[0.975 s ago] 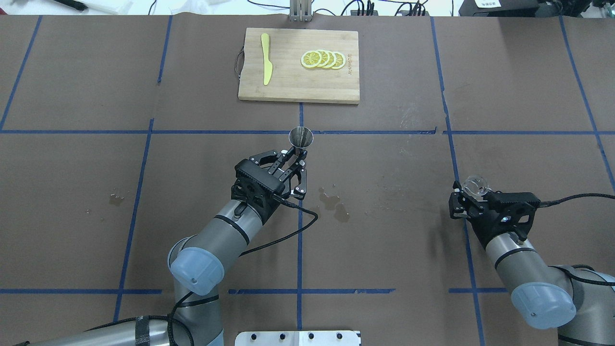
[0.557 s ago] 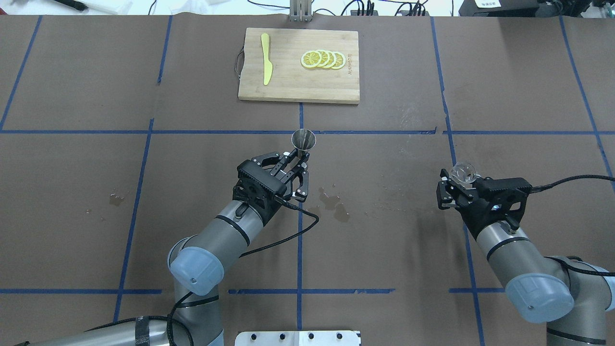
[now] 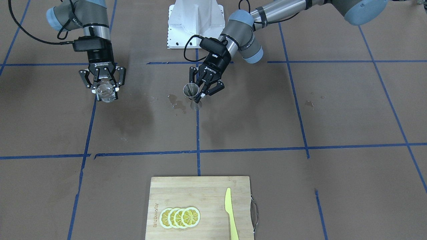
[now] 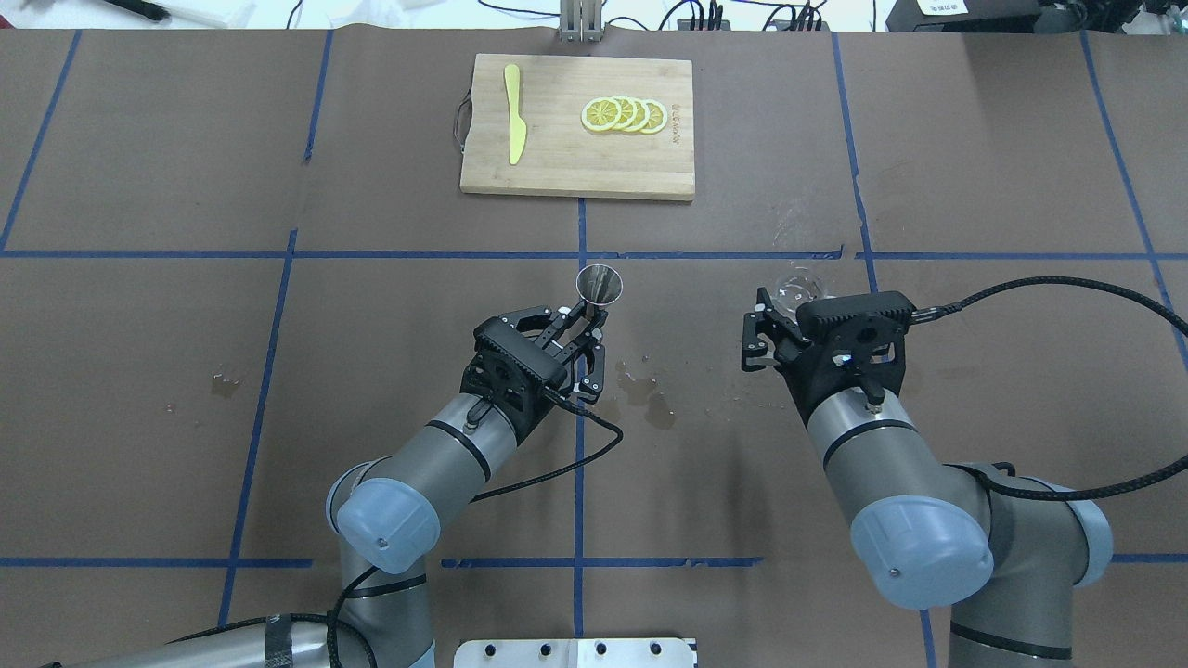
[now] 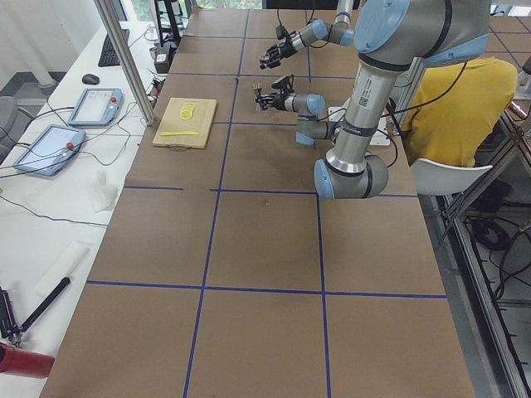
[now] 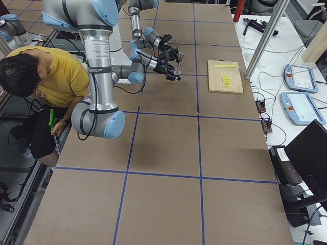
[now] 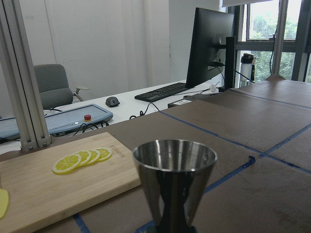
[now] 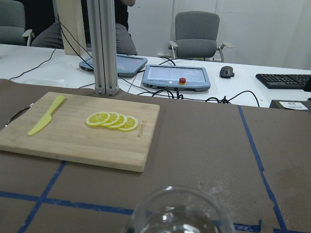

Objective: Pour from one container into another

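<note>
A steel jigger [image 4: 599, 283] [image 3: 191, 90] [image 7: 175, 182] is held upright above the table's middle, and my left gripper [image 4: 587, 327] [image 3: 199, 91] is shut on its narrow waist. A clear glass [image 4: 800, 286] [image 3: 106, 92] [image 8: 177, 213] sits in my right gripper [image 4: 775, 320] [image 3: 104, 87], which is shut on it and holds it upright. The glass hangs to the right of the jigger, a good gap apart from it. In the side views both arms reach over the table's centre; the jigger [image 5: 257, 86] and the glass [image 6: 179, 58] show small there.
A wooden cutting board [image 4: 548, 167] [image 3: 206, 190] lies at the far centre with lemon slices [image 4: 624, 114] [image 3: 179, 217] and a yellow knife [image 4: 513, 111] [image 3: 231, 215]. Wet spots [image 4: 645, 390] [image 3: 176, 102] mark the paper below the jigger. A person in yellow [image 6: 46, 76] sits beside the robot.
My right gripper has carried the glass left and forward toward the table's centre. My left gripper has shifted slightly right with the jigger.
</note>
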`<action>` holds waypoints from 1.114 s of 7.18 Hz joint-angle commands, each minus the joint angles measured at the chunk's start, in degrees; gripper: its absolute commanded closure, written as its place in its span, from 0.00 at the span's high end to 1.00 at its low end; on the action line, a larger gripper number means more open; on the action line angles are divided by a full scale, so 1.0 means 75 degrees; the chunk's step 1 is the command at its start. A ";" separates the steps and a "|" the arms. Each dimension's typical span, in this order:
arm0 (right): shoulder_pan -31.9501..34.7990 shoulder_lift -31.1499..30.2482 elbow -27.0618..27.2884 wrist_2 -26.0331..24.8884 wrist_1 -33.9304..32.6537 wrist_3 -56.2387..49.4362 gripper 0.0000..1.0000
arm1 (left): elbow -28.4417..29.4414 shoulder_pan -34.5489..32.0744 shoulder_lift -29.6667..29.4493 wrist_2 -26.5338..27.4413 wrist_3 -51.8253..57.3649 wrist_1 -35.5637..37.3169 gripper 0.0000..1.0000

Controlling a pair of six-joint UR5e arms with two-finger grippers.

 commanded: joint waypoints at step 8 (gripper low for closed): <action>-0.0113 0.2540 0.0305 0.0221 -0.3576 -0.1353 0.14 | 0.0149 0.0096 -0.0014 0.0007 -0.0018 -0.0134 0.00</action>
